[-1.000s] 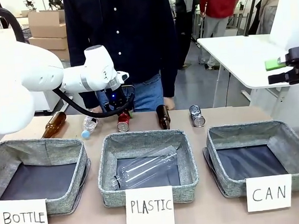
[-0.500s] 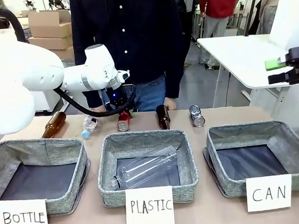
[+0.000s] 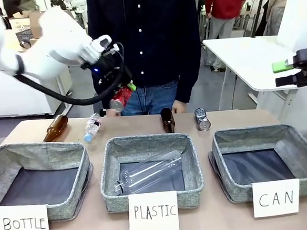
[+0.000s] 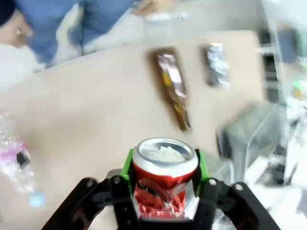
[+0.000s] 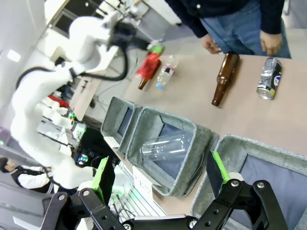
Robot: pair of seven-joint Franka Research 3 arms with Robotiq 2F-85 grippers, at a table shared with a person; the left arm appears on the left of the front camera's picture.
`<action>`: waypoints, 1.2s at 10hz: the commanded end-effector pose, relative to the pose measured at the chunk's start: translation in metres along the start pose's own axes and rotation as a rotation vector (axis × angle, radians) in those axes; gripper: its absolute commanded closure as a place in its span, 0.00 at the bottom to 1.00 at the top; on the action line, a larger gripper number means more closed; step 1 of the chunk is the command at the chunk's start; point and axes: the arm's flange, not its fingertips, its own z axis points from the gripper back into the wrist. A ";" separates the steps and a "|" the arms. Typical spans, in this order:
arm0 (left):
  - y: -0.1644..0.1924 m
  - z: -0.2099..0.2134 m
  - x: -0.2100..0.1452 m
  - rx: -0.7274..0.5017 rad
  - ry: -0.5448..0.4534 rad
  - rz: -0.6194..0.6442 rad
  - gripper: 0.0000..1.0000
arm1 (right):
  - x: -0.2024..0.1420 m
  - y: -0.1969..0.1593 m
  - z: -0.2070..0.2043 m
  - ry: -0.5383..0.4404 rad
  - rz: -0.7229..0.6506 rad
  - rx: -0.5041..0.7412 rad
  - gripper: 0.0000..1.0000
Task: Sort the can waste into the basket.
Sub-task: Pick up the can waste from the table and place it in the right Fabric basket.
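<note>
The left jaws have lifted the small red metal drink can (image 3: 121, 97) off the tan surface (image 3: 238, 118), clenched on its sides; the right jaws gape wide, holding nothing.

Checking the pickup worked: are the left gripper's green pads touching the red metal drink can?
Touching. The left wrist view shows the red metal drink can clamped between the left gripper's green pads, no gap either side.

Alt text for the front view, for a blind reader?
The left gripper holds a red can in the air over the table at its far side, in front of a person in a dark shirt. A grey can lies on the table beyond the basket marked CAN.
</note>
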 end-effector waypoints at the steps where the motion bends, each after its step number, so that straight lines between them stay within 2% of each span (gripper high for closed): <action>1: 0.000 0.037 -0.132 -0.282 0.148 -0.338 1.00 | 0.003 -0.002 -0.003 -0.021 0.028 0.020 0.00; 2: -0.004 0.033 -0.168 -0.313 0.160 -0.456 1.00 | 0.003 -0.002 -0.003 -0.021 0.028 0.020 0.00; 3: -0.004 0.030 -0.191 -0.315 0.071 -0.496 1.00 | 0.003 -0.002 -0.003 -0.021 0.028 0.020 0.00; 4: 0.006 0.032 -0.201 -0.271 -0.058 -0.441 1.00 | 0.003 -0.002 -0.003 -0.021 0.028 0.020 0.00; 5: -0.042 0.025 -0.132 -0.226 0.090 -0.359 1.00 | 0.003 -0.002 -0.003 -0.021 0.028 0.020 0.00; 8: -0.042 0.025 -0.132 -0.226 0.090 -0.359 1.00 | 0.003 -0.002 -0.003 -0.021 0.028 0.020 0.00; 9: -0.036 0.023 -0.153 -0.243 0.062 -0.387 0.45 | 0.003 -0.002 -0.003 -0.021 0.028 0.020 0.00; 10: -0.085 0.000 -0.127 -0.185 0.096 -0.591 0.45 | 0.000 0.000 0.000 -0.001 -0.001 0.000 0.00; 11: -0.147 -0.018 -0.106 -0.148 0.144 -0.829 0.45 | -0.001 0.012 0.052 -0.053 0.038 -0.034 0.00; 12: -0.214 -0.037 -0.095 -0.099 0.246 -1.077 0.45 | -0.007 0.014 0.100 -0.099 0.036 -0.122 0.00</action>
